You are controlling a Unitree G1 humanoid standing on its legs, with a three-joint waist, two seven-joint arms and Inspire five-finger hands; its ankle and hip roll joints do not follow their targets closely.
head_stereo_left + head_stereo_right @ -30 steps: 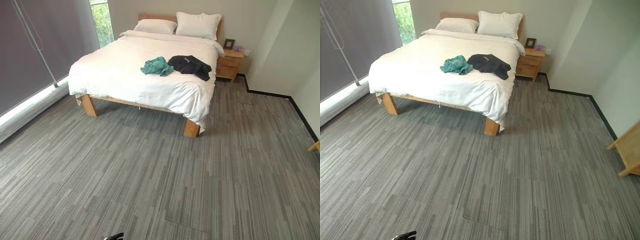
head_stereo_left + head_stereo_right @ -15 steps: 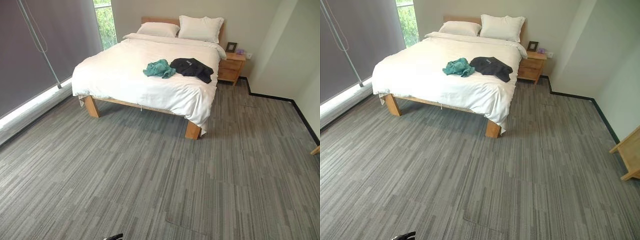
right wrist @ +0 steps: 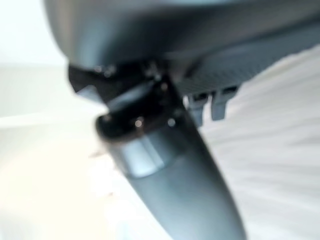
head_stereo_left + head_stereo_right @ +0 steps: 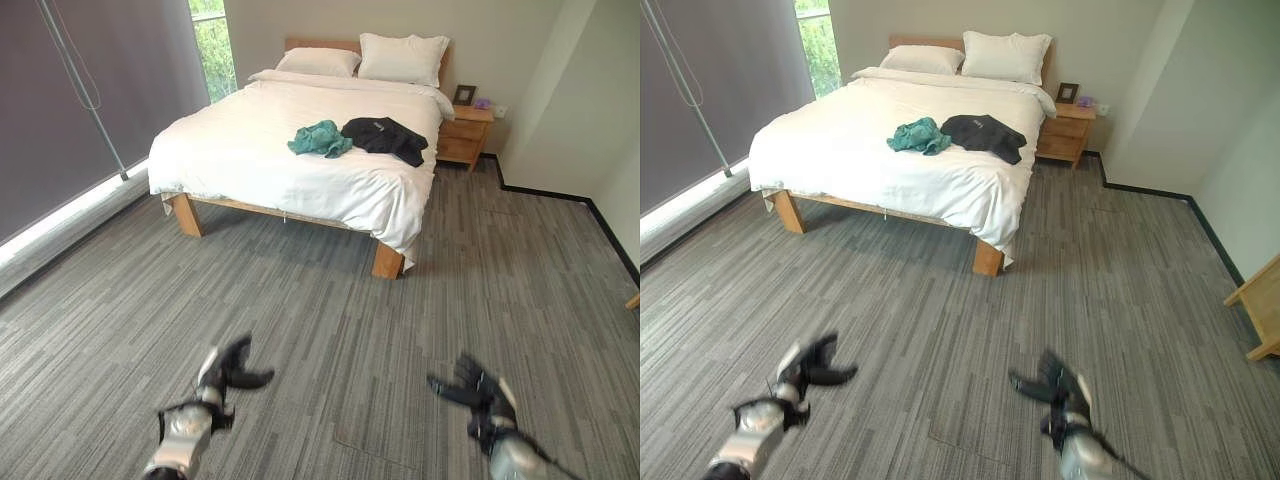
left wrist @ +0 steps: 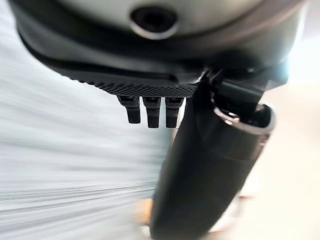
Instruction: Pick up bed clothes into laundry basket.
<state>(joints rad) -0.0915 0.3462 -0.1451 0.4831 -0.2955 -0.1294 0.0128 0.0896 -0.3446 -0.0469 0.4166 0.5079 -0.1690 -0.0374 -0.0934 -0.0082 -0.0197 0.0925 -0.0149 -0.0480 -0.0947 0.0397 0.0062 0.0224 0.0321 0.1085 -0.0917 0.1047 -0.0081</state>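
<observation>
A teal garment (image 4: 320,138) and a black garment (image 4: 384,136) lie crumpled side by side on the white bed (image 4: 240,150), near its right side. Both hands hang low over the grey carpet, far from the bed. My left hand (image 4: 227,368) is open with its thumb spread toward the middle, holding nothing. My right hand (image 4: 470,386) is open too, thumb pointing inward, and empty. The left wrist view shows the left hand's straight fingers (image 5: 150,111) and thumb (image 5: 205,170). The right wrist view shows the right hand's thumb (image 3: 175,170).
The bed stands on wooden legs (image 4: 385,260) with two pillows (image 4: 400,56) at its head. A wooden nightstand (image 4: 463,135) is at its far right. A blind-covered window wall (image 4: 70,120) runs along the left. Light wooden furniture (image 4: 1260,310) juts in at the right edge.
Both hands have come up into view from below, where earlier only carpet showed. The camera has shifted slightly; the garments lie as before.
</observation>
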